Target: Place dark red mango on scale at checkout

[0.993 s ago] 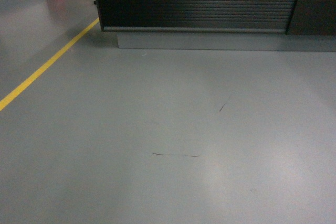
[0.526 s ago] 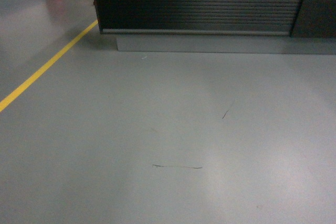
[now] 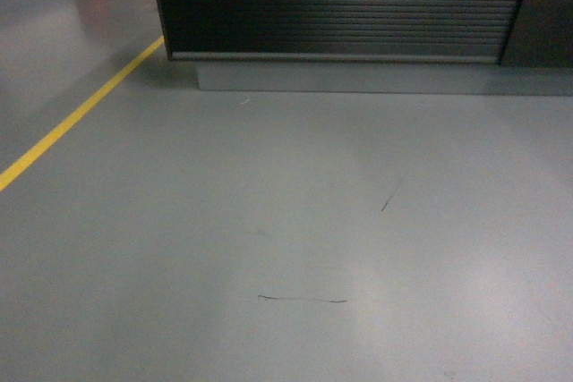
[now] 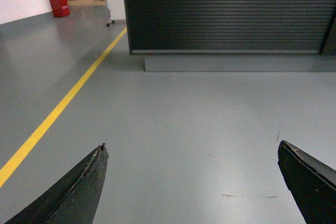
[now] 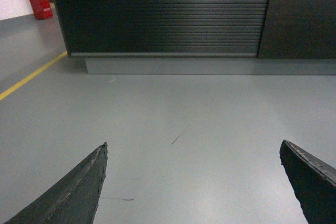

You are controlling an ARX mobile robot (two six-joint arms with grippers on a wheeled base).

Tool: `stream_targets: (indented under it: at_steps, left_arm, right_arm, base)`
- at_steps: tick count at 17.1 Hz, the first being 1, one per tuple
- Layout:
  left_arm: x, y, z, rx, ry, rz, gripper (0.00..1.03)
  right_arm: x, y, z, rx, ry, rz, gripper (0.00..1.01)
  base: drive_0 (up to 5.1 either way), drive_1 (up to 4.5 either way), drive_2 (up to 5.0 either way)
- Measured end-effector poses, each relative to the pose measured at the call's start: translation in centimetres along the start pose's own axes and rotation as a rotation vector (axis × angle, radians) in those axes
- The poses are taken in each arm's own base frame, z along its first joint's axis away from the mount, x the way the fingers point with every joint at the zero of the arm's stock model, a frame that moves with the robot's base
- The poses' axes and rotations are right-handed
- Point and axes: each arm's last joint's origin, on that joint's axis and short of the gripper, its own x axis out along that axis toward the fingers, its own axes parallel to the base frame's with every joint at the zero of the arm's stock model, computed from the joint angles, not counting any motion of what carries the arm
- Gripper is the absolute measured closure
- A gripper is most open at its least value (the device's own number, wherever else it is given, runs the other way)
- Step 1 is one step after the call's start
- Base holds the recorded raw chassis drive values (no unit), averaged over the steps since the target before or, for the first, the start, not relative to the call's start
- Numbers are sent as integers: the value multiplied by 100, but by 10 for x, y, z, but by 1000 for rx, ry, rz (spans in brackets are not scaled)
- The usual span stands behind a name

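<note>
Down at 6 o'clock, the left gripper point(image 4: 191, 182) and right gripper point(image 5: 193, 182) both have jaws spread wide, holding nothing. Grey floor point(image 3: 286, 221) beyond, yellow line point(image 3: 76, 118) at 10 o'clock, checkout point(image 3: 340, 6) at 12. Mango and scale aren't visible.

The red bin point(image 4: 58, 0) at far left bears white lettering, but it is too blurred to read.
</note>
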Motion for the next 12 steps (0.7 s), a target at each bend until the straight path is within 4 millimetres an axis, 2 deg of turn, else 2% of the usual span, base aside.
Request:
stream_targets:
  at_steps: [8,12]
  left_arm:
    - [0,0,0,0,0,0,5]
    - [0,0,0,0,0,0,5]
  right_arm:
    - [0,0,0,0,-1,0,3]
    - [0,0,0,0,-1,0,3]
  base:
    - [-2,254,-257]
    - [3,359,-354]
